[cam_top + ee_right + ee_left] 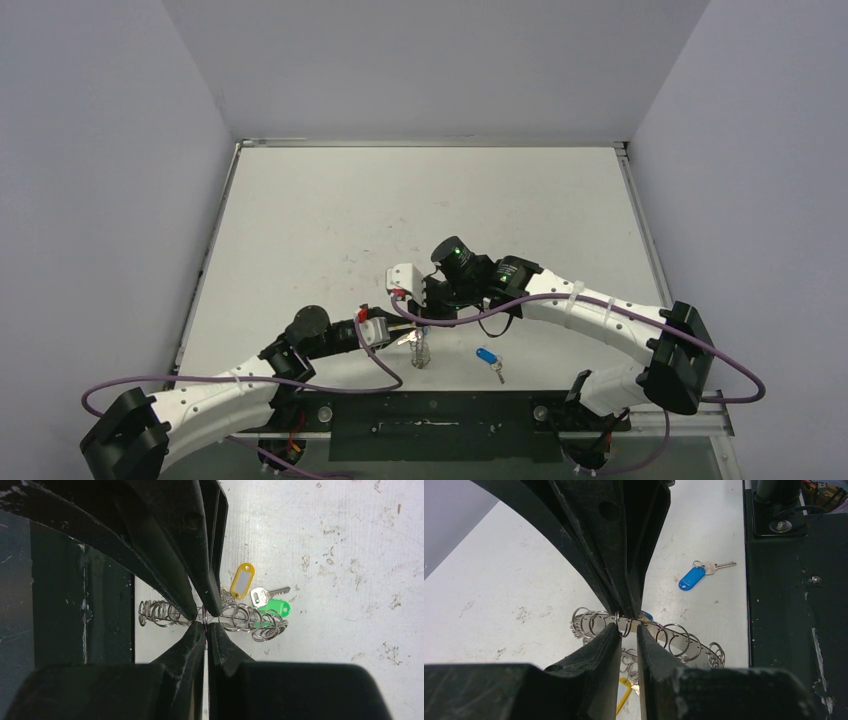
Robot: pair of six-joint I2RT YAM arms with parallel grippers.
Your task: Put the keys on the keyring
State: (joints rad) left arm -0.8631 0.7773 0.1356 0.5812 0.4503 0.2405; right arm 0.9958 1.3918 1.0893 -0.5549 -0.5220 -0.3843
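Anchoring large silver loop-edged metal keyring (pixel 245 618) in closed right end effector (pixel 206 622); straddling it from 9 o'clock with barely parted left end effector (pixel 628 630).

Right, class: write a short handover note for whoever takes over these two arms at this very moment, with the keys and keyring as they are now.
Right gripper: shut on the keyring.
Left gripper: jaws almost together at a small wire loop of the ring; grip unclear.
Keys: the yellow-tagged key, the green-tagged key and a blue-tagged key sit at the ring, seemingly on it. One blue-tagged key lies loose on the table.
Done: probably those three.
Left: pick up the loose key and thread it on.
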